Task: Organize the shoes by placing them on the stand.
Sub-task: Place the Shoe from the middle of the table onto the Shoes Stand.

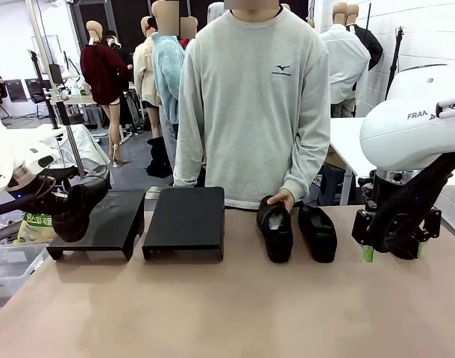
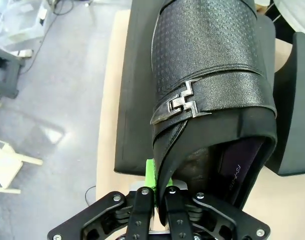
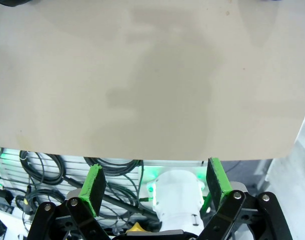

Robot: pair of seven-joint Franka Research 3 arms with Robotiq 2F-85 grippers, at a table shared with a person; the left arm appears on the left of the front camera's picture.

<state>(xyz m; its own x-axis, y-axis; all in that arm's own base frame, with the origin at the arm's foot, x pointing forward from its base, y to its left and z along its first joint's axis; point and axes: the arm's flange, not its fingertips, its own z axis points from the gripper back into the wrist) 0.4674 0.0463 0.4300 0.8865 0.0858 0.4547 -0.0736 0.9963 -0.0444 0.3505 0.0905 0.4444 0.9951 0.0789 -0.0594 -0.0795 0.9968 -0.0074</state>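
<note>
The left gripper (image 2: 160, 189) pinches the heel rim of a black glossy leather shoe (image 2: 207, 75) over the left flat black stand (image 1: 115, 212). The shoe's long axis follows the fingers, toe pointing away. 2 matching shoes lie parallel on the tan table (image 1: 212, 313), toes toward the robot: the left shoe (image 1: 276, 233) under a person's hand (image 1: 281, 199), the right shoe (image 1: 318, 233) beside it. The right gripper (image 1: 394, 252) hangs spread above the table.

A robotics lab, by the look of it: a white robot arm (image 1: 414, 127) hangs over a plain tan table (image 1: 212, 321), black cables (image 3: 42, 167) tangle below its edge, a clear storage bin (image 1: 7, 257) sits alongside (a packet inside), and office chairs (image 1: 35, 91) stand on grey floor (image 2: 57, 100).
</note>
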